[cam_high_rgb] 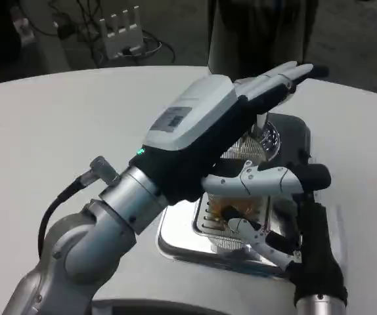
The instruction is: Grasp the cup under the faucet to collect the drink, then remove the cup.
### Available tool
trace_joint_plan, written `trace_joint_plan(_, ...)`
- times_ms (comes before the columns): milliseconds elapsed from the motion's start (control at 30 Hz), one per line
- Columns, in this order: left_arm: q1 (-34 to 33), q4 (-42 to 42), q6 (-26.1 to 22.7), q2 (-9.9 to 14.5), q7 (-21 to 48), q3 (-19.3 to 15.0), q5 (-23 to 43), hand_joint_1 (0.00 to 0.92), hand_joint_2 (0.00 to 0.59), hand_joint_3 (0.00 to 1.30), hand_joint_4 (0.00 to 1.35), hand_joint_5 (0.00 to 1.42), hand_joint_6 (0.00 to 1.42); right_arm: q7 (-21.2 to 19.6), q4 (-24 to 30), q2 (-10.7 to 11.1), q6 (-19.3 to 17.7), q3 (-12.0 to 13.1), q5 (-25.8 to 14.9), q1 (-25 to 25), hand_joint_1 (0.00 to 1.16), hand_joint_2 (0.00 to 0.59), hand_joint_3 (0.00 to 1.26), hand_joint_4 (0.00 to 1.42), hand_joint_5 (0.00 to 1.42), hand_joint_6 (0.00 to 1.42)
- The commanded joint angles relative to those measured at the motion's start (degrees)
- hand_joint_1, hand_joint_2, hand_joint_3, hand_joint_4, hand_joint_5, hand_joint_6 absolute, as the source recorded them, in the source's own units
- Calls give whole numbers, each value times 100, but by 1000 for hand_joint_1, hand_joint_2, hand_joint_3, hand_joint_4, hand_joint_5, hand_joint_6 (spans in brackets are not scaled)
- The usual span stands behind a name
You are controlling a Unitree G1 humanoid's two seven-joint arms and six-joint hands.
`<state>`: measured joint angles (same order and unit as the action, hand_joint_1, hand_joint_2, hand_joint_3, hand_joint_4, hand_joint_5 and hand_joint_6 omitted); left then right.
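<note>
White and black fingers of the left hand (241,111) reach flat and spread toward the faucet (265,131), gripping nothing, while the right hand (267,210) keeps its fingers open around the one clear cup (244,197). It stands upright, mouth up, under the single faucet on the silver drip tray (182,236), largely hidden behind the right hand. One white table (57,131) lies beneath.

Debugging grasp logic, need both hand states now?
Left hand: open, fingers extended, holding nothing.
Right hand: fingers around the clear cup; not yet holding it.
</note>
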<state>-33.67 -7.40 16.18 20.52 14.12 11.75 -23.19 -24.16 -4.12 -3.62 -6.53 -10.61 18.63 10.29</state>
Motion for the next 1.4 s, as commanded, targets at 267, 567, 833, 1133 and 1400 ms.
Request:
trace_joint_plan(267,-37,-8,-57,98,161,63,-73,0,60,164,89,201,174,-208,-495,-382,-35,-118,-65,436,865,159,53,137,203,293)
trace_joint_plan(567,-121,57,-77,150,174,28,-49,0,59,165,89,201,175,-299,-1052,-440,-170,-42,-142,920,861,165,72,140,206,299)
trace_joint_plan(833,-194,192,-58,183,166,-4,-28,0,59,172,89,201,175,-497,-1568,-532,-241,89,-144,1344,848,157,91,162,230,302)
trace_joint_plan(1133,-279,371,-7,214,139,-65,12,0,59,174,89,205,176,-914,-1742,-649,-219,39,55,1440,849,159,143,224,315,424)
trace_joint_plan(1400,-289,405,6,205,167,-169,141,0,60,175,89,210,176,-1029,-1980,-584,-101,13,147,1607,878,163,449,595,817,1128)
